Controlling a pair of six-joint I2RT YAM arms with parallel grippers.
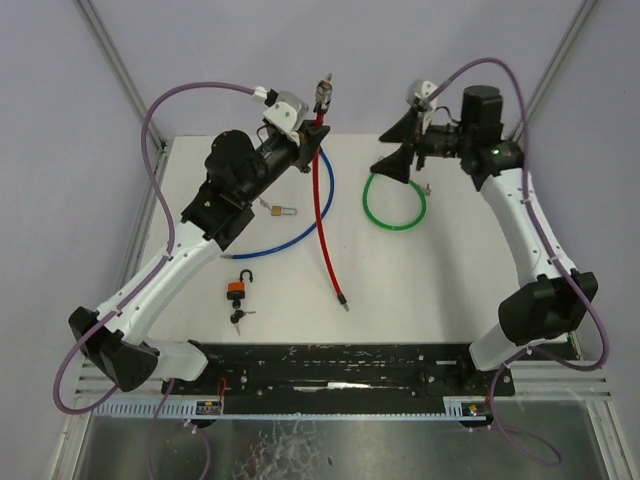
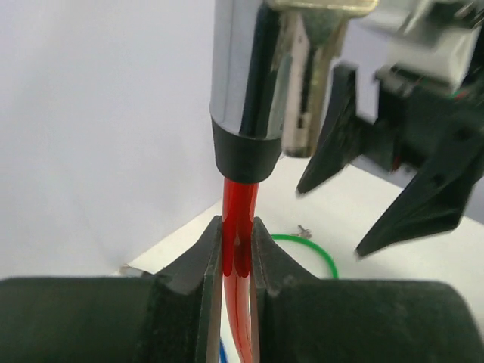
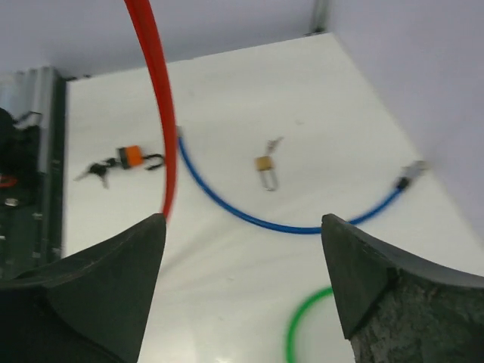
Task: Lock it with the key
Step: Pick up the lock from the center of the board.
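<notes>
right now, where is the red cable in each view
top external: red cable runs from the left gripper down the middle
left wrist: red cable at centre, pinched between the fingers
right wrist: red cable upper left, curving down
shared landmark: green cable loop

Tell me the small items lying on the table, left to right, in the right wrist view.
From the left: keys, orange padlock, brass padlock, metal end of the blue cable.

On the white table (image 1: 440, 280) lie a blue cable (image 3: 310, 231), a green loop (image 1: 395, 230) and a brass padlock (image 1: 278, 210). An orange padlock (image 1: 238, 288) and keys (image 1: 238, 317) lie nearer the arms.
</notes>
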